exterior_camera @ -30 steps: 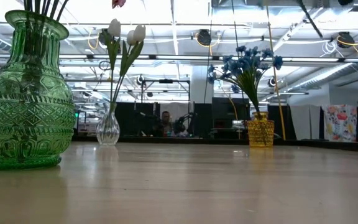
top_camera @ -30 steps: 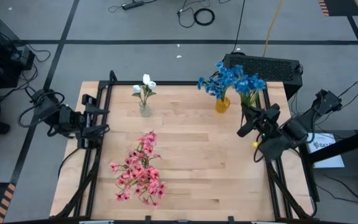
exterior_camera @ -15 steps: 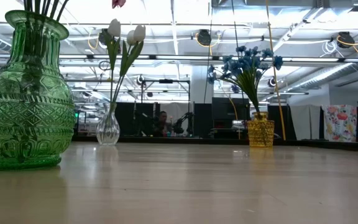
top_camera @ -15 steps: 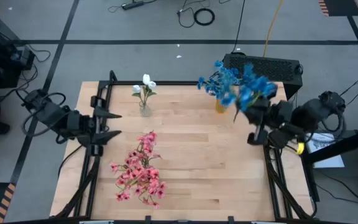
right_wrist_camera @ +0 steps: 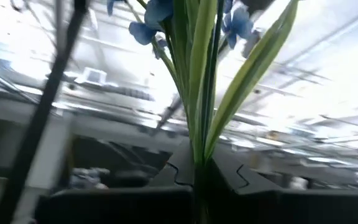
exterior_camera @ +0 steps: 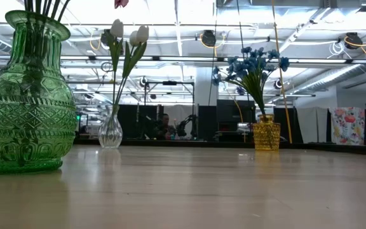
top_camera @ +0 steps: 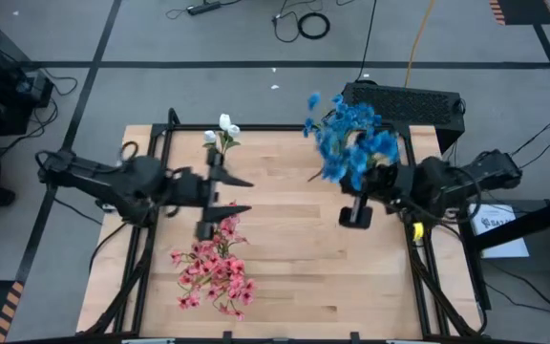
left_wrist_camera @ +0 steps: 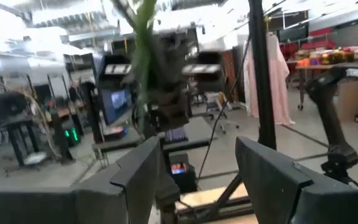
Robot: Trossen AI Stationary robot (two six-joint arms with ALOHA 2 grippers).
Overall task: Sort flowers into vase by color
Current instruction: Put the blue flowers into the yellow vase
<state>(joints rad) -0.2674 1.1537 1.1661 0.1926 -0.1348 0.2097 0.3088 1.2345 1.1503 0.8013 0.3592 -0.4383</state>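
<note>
Blue flowers (top_camera: 349, 141) | right hand (right_wrist_camera: 194, 177) clamped on stems | left hand (top_camera: 225, 194) fingers apart, holding nothing

So the bench (top_camera: 294, 258) is a light wood butcher-block top with a black frame running along its left and right edges. Three vases sit on it: a small clear glass one (exterior_camera: 110, 132) with white flowers (top_camera: 223, 130) toward the back left, a yellow textured one (exterior_camera: 266, 135) with blue flowers (exterior_camera: 251, 65) toward the back right, and a big green patterned glass vase (exterior_camera: 25, 102) nearer the front, with the pink flowers (top_camera: 215, 263) spreading over it. The remaining boards are bare wood.
</note>
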